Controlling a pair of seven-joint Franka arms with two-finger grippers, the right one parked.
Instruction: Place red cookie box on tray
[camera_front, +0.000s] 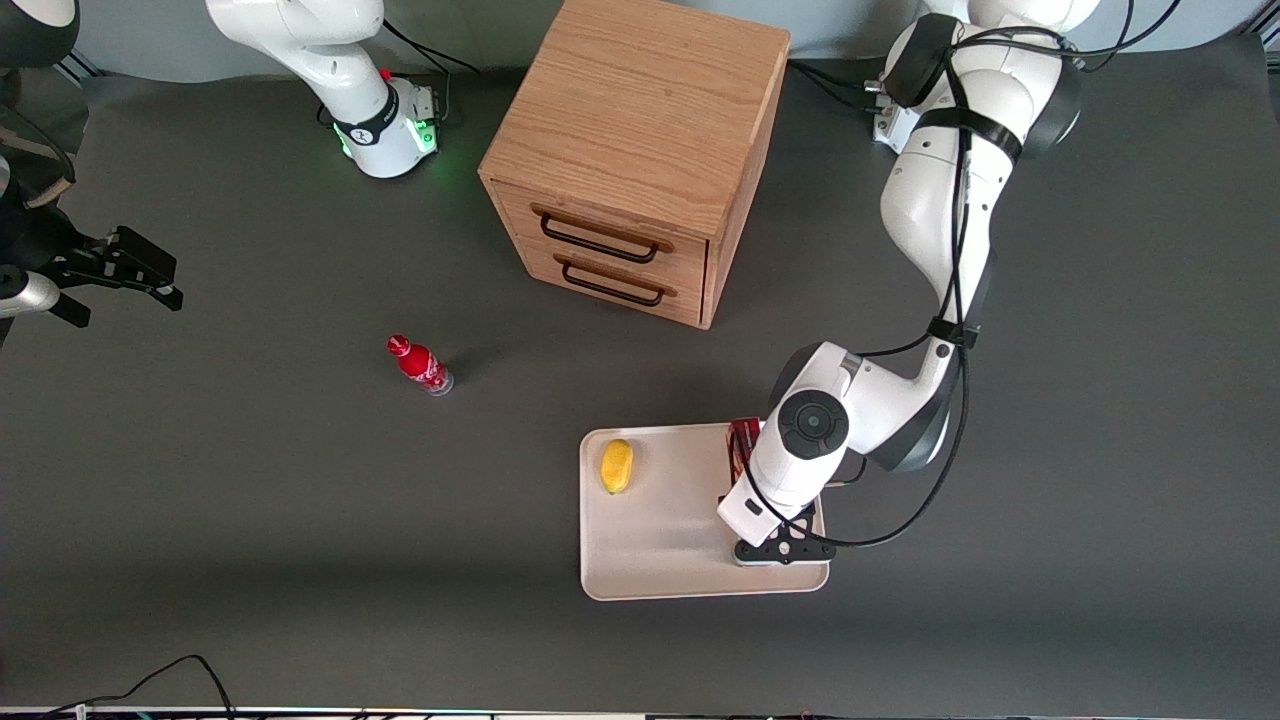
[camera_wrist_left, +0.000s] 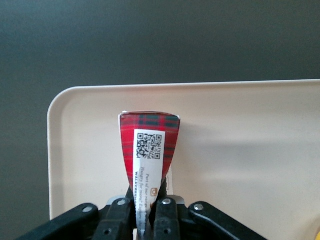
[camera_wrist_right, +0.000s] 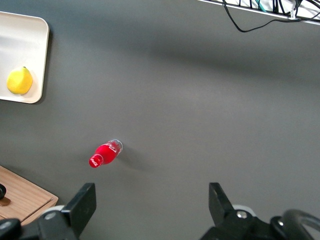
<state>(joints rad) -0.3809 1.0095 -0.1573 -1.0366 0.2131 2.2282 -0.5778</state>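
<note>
The gripper (camera_wrist_left: 150, 215) sat closest to the wrist camera, its black fingers (camera_wrist_left: 167, 212) pinched narrow onto the red cookie box (camera_wrist_left: 149, 145), which stuck out from them over the tray (camera_wrist_left: 240, 150). From the front you only caught a sliver of the box (camera_front: 742, 440) poking out past the wrist, above the working-arm edge of the tray (camera_front: 660, 560). I couldn't tell if the box was actually resting on the tray floor or hanging just over it.

So my guess: this was the set-down step, pretty much the end of the job. Next move would be letting the jaws spread and backing straight off so the box didn't tip or get dragged.

Label-wise, the tartan end carried a white sticker with a QR code, and under it small print starting "Part of our recipe", with what looked like "WALKERS..." along the edge. Rest was too small for me.

Also around: a lemon (camera_front: 616, 466) on the tray, well apart from the box, a little red Coca-Cola bottle (camera_front: 421, 364) lying on the table toward the parked arm's end, and a wooden two-drawer cabinet (camera_front: 640, 150).
</note>
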